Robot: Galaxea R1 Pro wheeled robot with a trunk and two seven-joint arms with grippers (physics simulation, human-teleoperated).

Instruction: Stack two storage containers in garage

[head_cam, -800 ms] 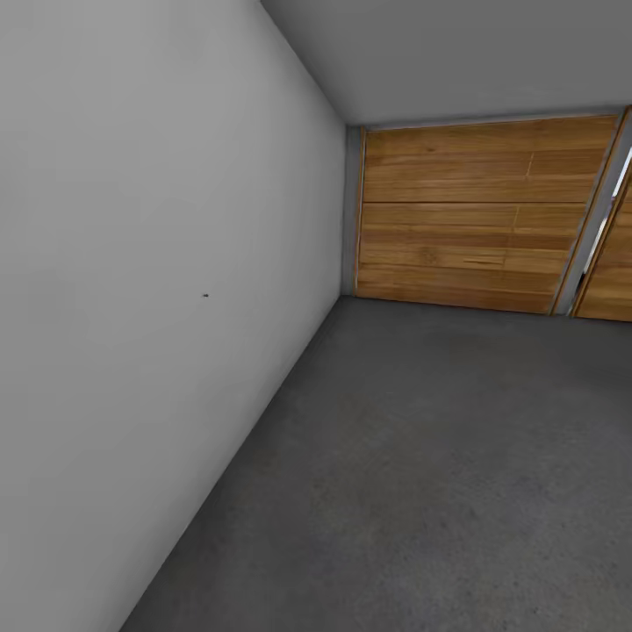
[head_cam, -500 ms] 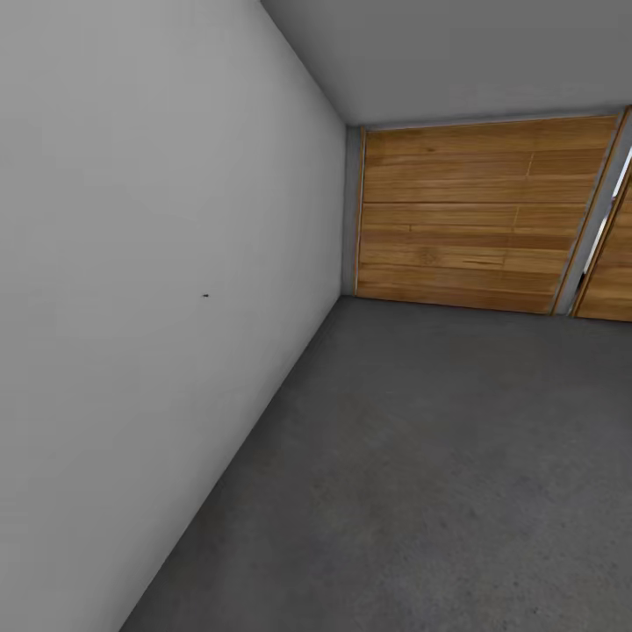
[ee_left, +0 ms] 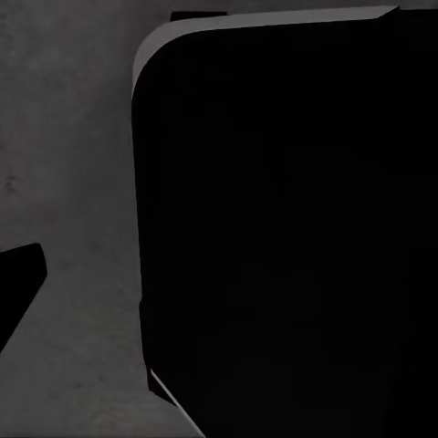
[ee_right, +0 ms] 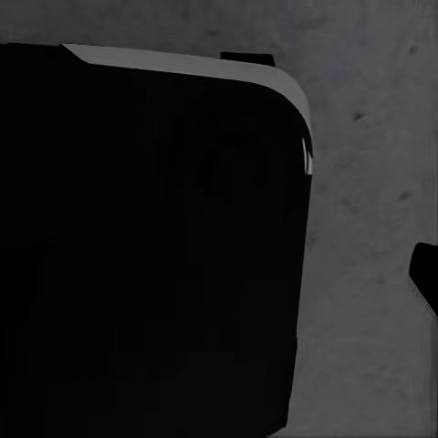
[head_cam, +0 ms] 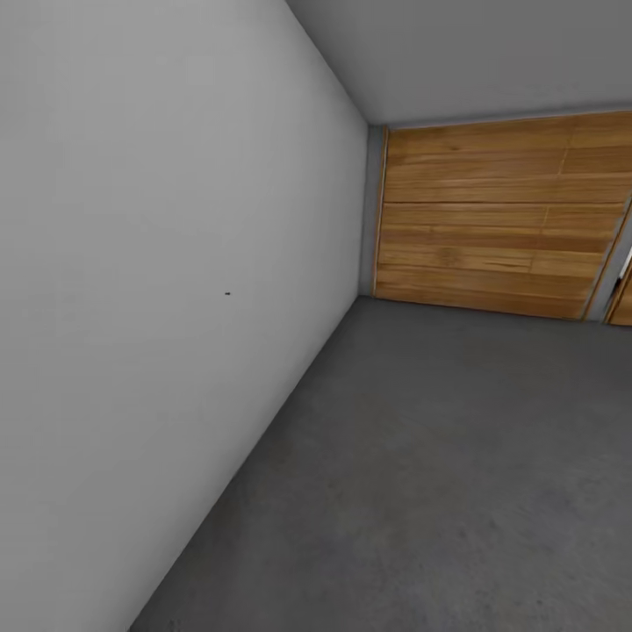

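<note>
I am in the garage. Its dark grey concrete floor [head_cam: 439, 456] stretches ahead to the wooden plank-panelled doors. The two storage containers and the living room are out of view. In the left wrist view a black rounded panel of my own body [ee_left: 292, 228] stands over the concrete floor [ee_left: 73, 182], with a small dark tip [ee_left: 18, 283] at the frame's edge. The right wrist view has the same black panel [ee_right: 146, 255], floor [ee_right: 365, 228] and a dark tip [ee_right: 425, 278]. These frames do not tell me how either gripper's jaws stand.
A plain pale grey wall [head_cam: 158, 263] runs close along my left side to the far corner. A wide wooden door [head_cam: 500, 219] closes the far end, and a second door's edge [head_cam: 625, 307] shows at the right. Open floor lies ahead and to the right.
The whole head view has shifted: the camera has turned a little to the left, so the doors sit further right and more of the wall shows.
</note>
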